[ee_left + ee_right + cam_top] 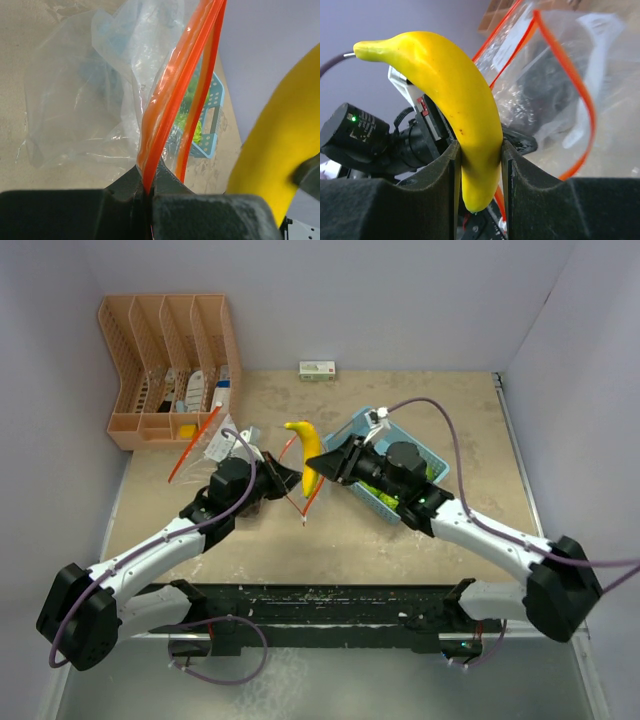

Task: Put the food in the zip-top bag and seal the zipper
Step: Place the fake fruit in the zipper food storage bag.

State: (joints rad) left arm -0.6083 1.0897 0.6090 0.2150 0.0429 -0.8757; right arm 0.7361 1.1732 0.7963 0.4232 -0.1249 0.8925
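– One piece of food is off the table, yes?
– Yes, the banana [455, 100]. It is bright yellow and smooth, curved, with a greenish stem tip and a small brown fleck on its skin. The right gripper [480, 165] has its jaws closed on the lower part of it, so the stem points up and the blunt end pokes out below the pads.
– Where is it in relation to the bag?
– Just beside the mouth of the zip-top bag [80, 100], between the two grippers and above the table [470, 420]. From the right wrist the opening gapes right behind the fruit.
– Who holds the bag?
– The left gripper [148, 187]. Its jaws are pressed together on the orange-red zipper strip [165, 115], pinching one side of the rim so that the mouth stands lifted; the other side of the strip hangs apart from it.
– What does the bag look like?
– Clear, crumpled film with that orange-red edge. Through it I see folds, the table top and the basket beyond.
– And the basket?
– The light-blue basket [440, 465] sits on the table under the right arm. Bumpy lime-green fruits [192, 120] lie inside it; the arm hides most of the rest.
– Anything else?
– An orange file organizer [165, 360] stands at the far left corner with small items in its lower compartments, too small to name. A little box [317, 370] rests against the back wall.
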